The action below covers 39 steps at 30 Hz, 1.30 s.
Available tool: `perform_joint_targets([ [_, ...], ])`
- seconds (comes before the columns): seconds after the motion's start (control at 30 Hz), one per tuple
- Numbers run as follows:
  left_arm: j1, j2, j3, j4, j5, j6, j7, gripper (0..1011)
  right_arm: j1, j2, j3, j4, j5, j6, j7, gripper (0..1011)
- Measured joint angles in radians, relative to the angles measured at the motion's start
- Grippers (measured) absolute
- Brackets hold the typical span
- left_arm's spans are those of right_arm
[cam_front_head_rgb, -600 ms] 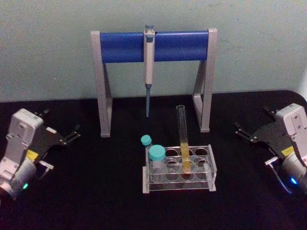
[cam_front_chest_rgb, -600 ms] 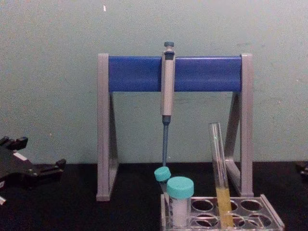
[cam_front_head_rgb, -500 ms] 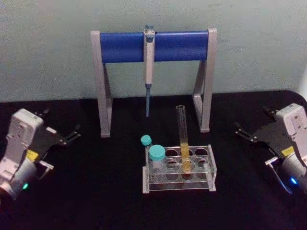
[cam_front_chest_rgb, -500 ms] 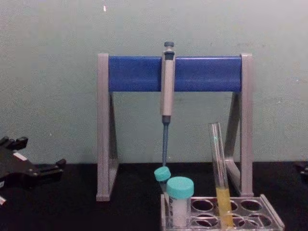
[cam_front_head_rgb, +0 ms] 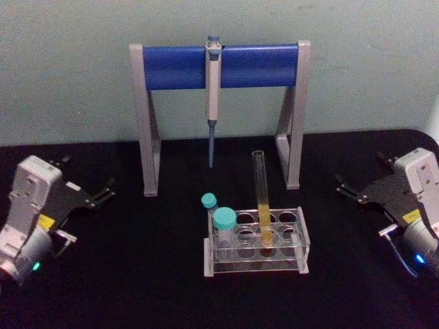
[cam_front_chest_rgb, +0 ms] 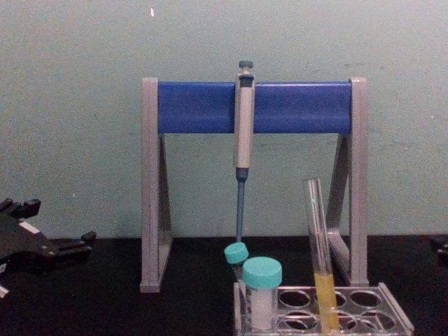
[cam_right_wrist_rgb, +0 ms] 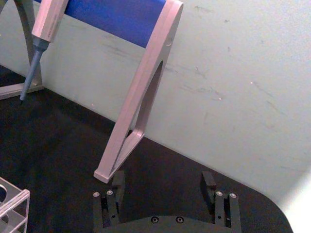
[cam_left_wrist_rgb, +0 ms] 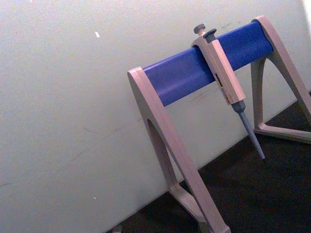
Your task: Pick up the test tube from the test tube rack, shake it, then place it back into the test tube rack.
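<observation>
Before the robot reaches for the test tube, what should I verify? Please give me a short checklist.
1. test tube seated in the test tube rack: ok.
2. Tube upright: not ok, it leans slightly.
3. right hand open: ok, fingers apart, out to the right of the rack.
4. left hand out of the way: ok, far out on the left.
5. teal-capped tubes off the right hand's approach: ok, they stand on the tube's left.
6. pipette away from the lift: probably ok, it hangs farther back and left on the stand.
</observation>
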Motion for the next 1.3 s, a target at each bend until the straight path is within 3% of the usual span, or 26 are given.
perform_joint_targets([
  [1.3, 0.0, 0.0, 0.0, 0.0, 0.0, 0.0, 0.0, 1010, 0.0, 0.0, 0.0, 0.0, 0.0, 0.0, 0.0, 1000],
])
